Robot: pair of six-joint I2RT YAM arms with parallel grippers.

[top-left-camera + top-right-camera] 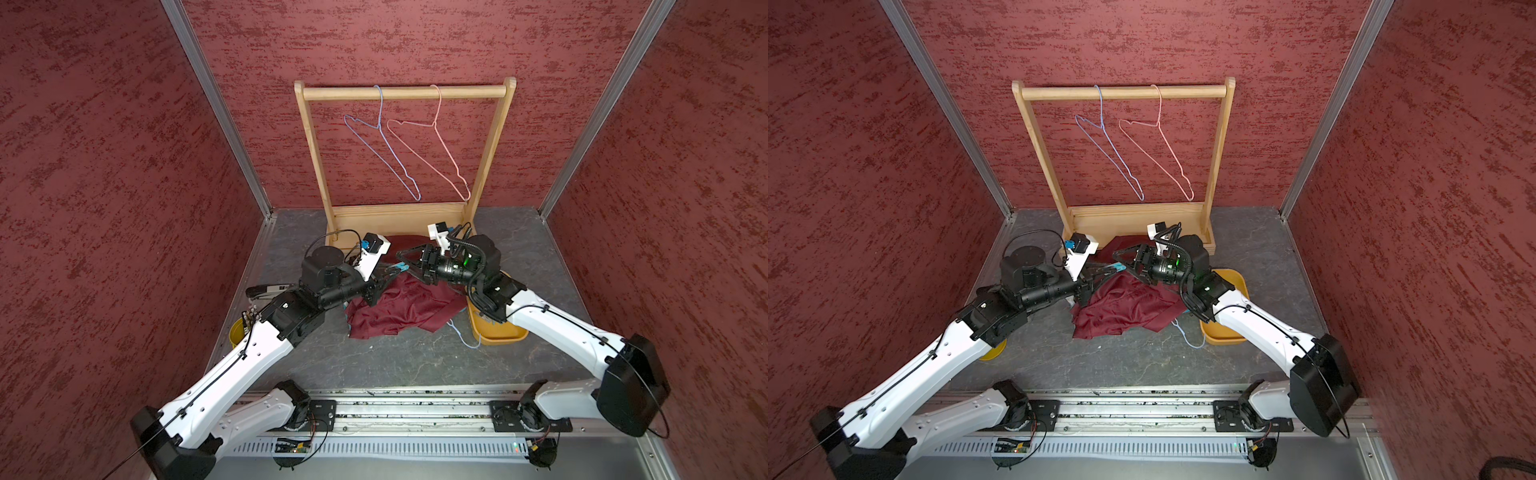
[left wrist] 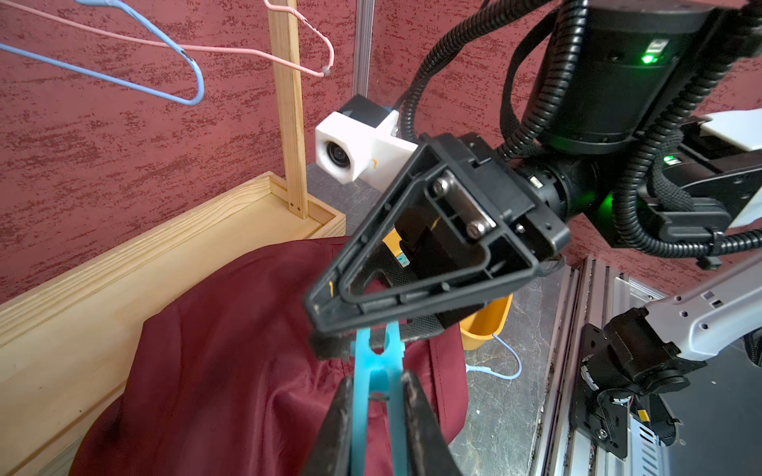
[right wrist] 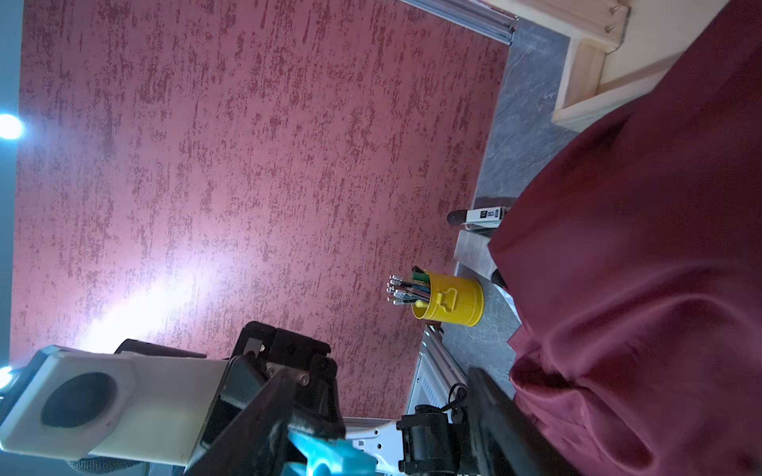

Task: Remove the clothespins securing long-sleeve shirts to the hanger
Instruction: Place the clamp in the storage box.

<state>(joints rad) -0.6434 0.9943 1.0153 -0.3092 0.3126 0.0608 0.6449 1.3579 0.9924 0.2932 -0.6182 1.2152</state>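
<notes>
So, teal clothespin (image 2: 363, 358) being pinched tight in the left claw (image 2: 377, 377), being held over the maroon shirt (image 1: 399, 307) crumpled on the bench (image 1: 415, 361), far end being straddled by the right claw (image 2: 371, 336), jaws apart

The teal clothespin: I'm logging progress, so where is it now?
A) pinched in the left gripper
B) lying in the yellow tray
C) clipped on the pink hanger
A: the left gripper pinches both sides of the clothespin, held above the maroon shirt.
</notes>
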